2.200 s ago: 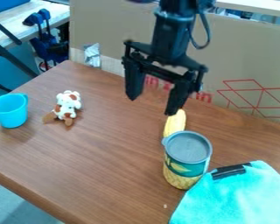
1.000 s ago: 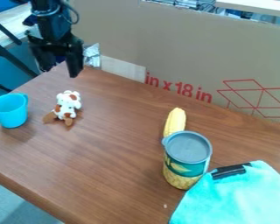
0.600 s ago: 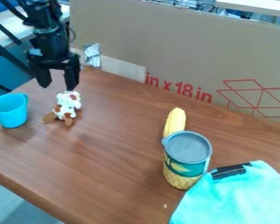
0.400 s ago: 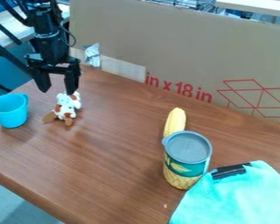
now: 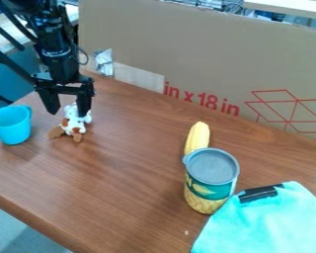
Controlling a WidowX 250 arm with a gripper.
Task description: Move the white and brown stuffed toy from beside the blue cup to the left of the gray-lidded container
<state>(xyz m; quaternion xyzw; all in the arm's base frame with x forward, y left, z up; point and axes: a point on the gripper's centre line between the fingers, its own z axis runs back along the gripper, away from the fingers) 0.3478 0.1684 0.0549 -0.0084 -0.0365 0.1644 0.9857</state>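
Lowered since the earlier frame, the jaws stood wide apart and empty, the spotted plush toy (image 5: 73, 124) just below and partly behind them, where an off-centre descent could probably have knocked it askew.

Workspace, lab-like. Wooden-topped table (image 5: 114, 173), backed by one large cardboard panel (image 5: 207, 54) with red print. Behind: pale bench or shelf surface (image 5: 293, 7), with cables (image 5: 217, 4) beside it. Floor (image 5: 22, 232), grey-blue. Exact type of room: undetermined.
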